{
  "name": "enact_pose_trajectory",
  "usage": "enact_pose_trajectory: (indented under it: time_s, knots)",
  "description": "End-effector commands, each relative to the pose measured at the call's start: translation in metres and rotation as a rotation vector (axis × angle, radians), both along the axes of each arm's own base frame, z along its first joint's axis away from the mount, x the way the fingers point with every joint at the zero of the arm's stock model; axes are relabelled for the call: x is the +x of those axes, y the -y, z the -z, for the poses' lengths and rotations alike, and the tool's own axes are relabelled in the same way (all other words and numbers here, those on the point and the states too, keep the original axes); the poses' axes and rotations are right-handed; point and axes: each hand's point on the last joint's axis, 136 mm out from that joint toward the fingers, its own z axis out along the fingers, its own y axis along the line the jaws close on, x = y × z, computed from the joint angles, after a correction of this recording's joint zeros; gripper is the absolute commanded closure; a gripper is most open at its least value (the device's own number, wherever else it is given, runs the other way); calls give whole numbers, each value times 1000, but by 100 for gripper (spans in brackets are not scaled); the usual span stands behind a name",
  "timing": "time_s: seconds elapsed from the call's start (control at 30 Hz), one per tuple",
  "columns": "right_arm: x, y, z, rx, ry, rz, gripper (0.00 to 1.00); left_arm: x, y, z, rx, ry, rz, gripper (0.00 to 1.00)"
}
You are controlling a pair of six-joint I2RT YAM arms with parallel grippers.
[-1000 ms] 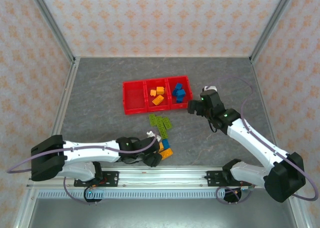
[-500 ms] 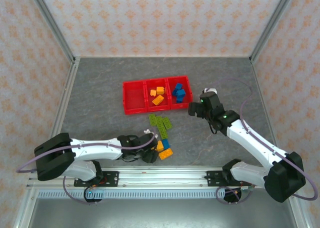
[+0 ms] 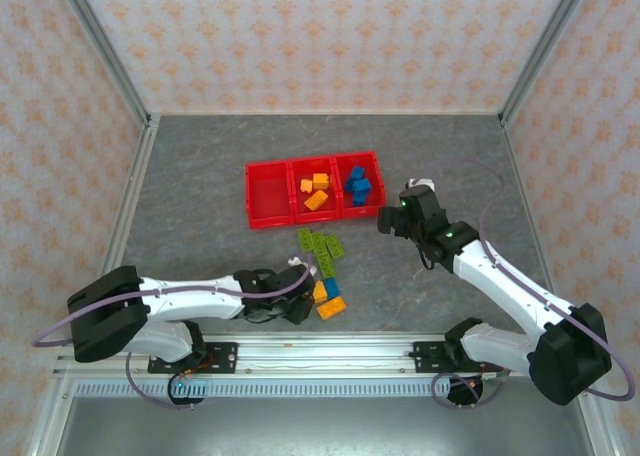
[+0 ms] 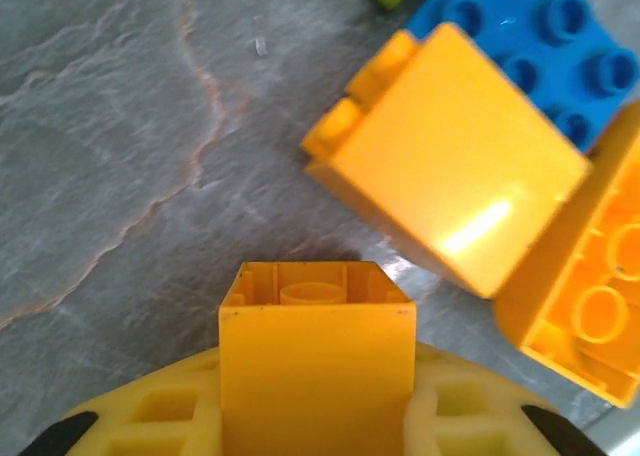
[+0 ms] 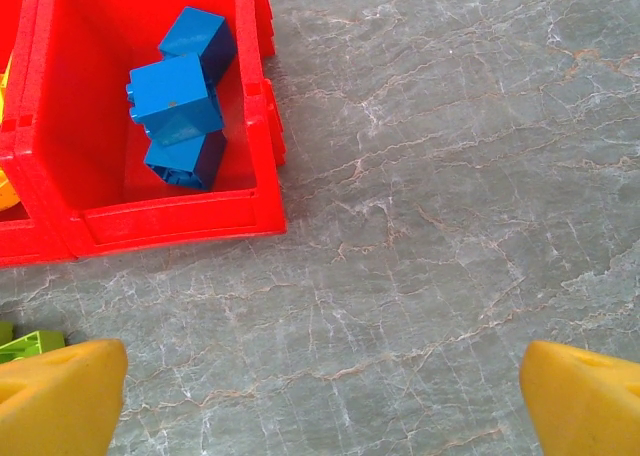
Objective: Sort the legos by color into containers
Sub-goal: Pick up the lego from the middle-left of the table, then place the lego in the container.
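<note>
The grey stone-patterned surface point(image 3: 200, 196) carries the red containers point(image 3: 268, 198) toward its middle, three joined compartments set within reach of both arms. The centre compartment holds orange-yellow bricks point(image 3: 315, 191) and the right one holds blue bricks point(image 5: 180, 101), so the left one is presumably meant for green. The right claw point(image 5: 320, 396) hangs just beside the tray's right end over bare stone, its fingers spread wide and grasping nothing, probably waiting where it will not block the other arm. The left claw point(image 4: 316, 416) sits low at the near end of the loose legos point(image 3: 322, 266) and is clenched on an orange-yellow brick point(image 4: 316, 346), gripped by its flat sides with the hollow underside facing forward, a hold that should keep it from twisting on the way to the centre compartment. Just ahead of it lie another orange brick on its side point(image 4: 450, 206), a blue brick point(image 4: 540, 46) touching that one, and an upturned orange brick point(image 4: 590, 296). The olive green bricks point(image 3: 322, 243) lie unsorted between this cluster and the tray.
</note>
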Motion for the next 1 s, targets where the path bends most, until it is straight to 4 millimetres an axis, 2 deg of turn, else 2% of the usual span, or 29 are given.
enact_pose_trajectory:
  time_s: [0.0,0.17,0.3,0.47,0.67,0.77,0.97]
  knots:
    - [3,7,-13,-1,58,35,0,12,19,-39,-139,81,-17,77]
    - [2,14,-22,11,93,79,0,44,4,-90,-206,236,-166,78]
    - [-1,32,-41,15,182,163,0,79,-13,-133,-278,344,-277,76]
    - [-9,40,-53,47,237,183,0,130,-28,-161,-206,398,-330,76]
    - [-16,47,-52,38,237,197,0,192,-14,-170,-82,396,-337,77]
    - [-16,47,-54,42,244,192,0,222,-11,-159,1,382,-358,78]
    - [-20,47,-55,56,245,184,0,270,-2,-118,104,311,-373,80]
